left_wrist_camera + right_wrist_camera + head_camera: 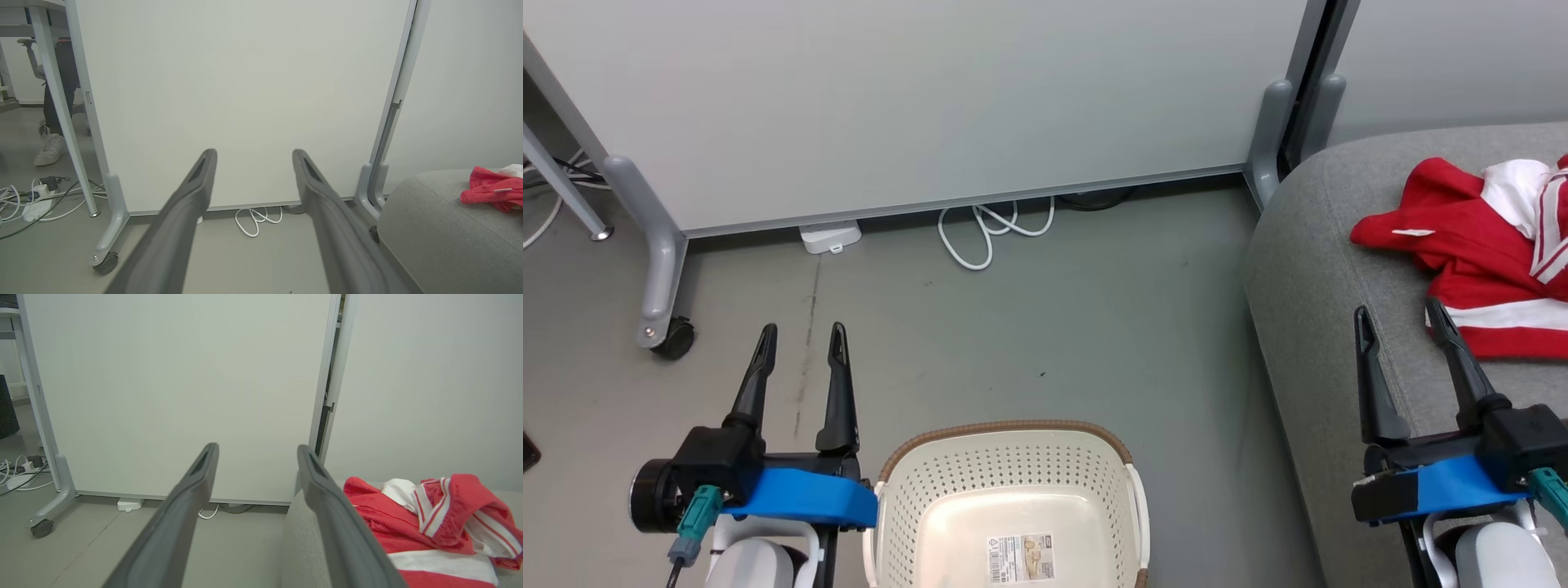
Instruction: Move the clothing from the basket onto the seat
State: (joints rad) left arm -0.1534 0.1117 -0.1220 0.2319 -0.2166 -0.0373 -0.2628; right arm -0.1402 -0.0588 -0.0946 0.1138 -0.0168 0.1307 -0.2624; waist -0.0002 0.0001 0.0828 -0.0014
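The red clothing point(1478, 253) with white bands and striped trim lies in a heap on the grey seat point(1323, 269) at the right; it also shows as clothing point(429, 522) on the seat point(302, 547) and as clothing point(492, 190) on the seat point(441, 232). At the bottom centre stands the cream basket point(1013, 490) with a brown rim; nothing but a label lies on its floor. My left gripper point(800, 336) is open just left of the basket, above the floor. My right gripper point(1401, 314) is open over the seat's near edge, just left of the clothing. Both hold nothing.
A white wheeled partition panel point(915, 106) stands behind, with a caster point(674, 336) at the left. A coiled white cable point(992, 229) and a white adapter point(829, 237) lie at its foot. A person's shoe point(51, 149) and more cables point(36, 200) show beyond the panel.
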